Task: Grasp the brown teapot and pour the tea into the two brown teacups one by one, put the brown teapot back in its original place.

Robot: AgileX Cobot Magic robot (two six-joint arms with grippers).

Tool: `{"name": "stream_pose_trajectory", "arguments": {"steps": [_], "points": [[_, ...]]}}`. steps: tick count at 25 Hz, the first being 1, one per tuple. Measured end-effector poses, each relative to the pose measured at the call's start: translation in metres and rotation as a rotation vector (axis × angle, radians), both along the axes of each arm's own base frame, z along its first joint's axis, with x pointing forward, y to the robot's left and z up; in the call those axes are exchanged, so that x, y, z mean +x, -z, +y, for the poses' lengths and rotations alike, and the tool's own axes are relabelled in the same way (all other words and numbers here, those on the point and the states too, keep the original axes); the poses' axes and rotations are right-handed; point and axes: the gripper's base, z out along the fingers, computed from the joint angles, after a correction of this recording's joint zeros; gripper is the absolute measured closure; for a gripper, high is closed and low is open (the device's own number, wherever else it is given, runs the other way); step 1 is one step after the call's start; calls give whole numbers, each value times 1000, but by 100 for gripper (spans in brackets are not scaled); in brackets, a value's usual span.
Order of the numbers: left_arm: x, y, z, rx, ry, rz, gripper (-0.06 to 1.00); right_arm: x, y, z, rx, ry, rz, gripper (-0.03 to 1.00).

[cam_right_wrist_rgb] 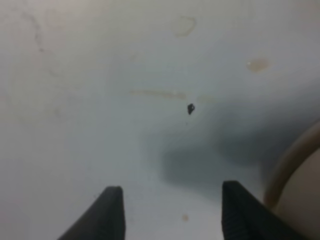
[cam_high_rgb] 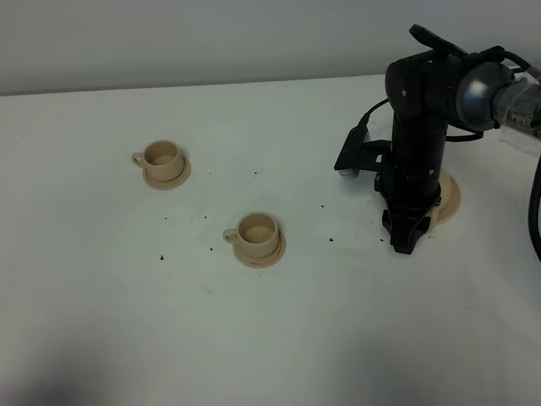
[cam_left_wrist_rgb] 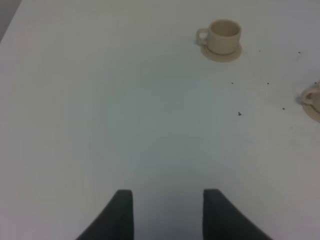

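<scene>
Two brown teacups stand on small saucers: the far one (cam_high_rgb: 161,157) at the left, the near one (cam_high_rgb: 257,231) in the middle. The left wrist view shows one teacup (cam_left_wrist_rgb: 224,35) and a sliver of the other (cam_left_wrist_rgb: 312,98). My right gripper (cam_high_rgb: 404,240) points down at the table, open and empty (cam_right_wrist_rgb: 170,210), just in front of a wide beige saucer (cam_high_rgb: 450,200). The arm covers most of that saucer, and the brown teapot is hidden. A curved beige edge (cam_right_wrist_rgb: 292,185) shows beside one right finger. My left gripper (cam_left_wrist_rgb: 168,212) is open over bare table.
Small dark specks (cam_high_rgb: 161,256) lie scattered on the white table (cam_high_rgb: 254,338) between the cups and the right arm. A black cable (cam_high_rgb: 534,203) hangs at the right edge. The table's far edge meets a grey wall.
</scene>
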Motion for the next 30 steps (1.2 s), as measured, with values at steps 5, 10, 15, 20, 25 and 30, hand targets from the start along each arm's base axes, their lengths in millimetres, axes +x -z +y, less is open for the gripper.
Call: {"name": "stream_pose_trajectory", "arguments": {"steps": [5, 10, 15, 20, 25, 30], "points": [[0, 0, 0, 0, 0, 0, 57, 1, 0, -2, -23, -10, -10, 51], [0, 0, 0, 0, 0, 0, 57, 0, 2, -3, -32, -4, -7, 51], [0, 0, 0, 0, 0, 0, 57, 0, 2, -4, -38, 12, -7, 51], [0, 0, 0, 0, 0, 0, 57, -3, 7, -6, -53, 29, 3, 52], [0, 0, 0, 0, 0, 0, 57, -4, 7, -6, -57, 40, 3, 54], [0, 0, 0, 0, 0, 0, 57, -5, 3, -7, -57, 47, -4, 54]]}}
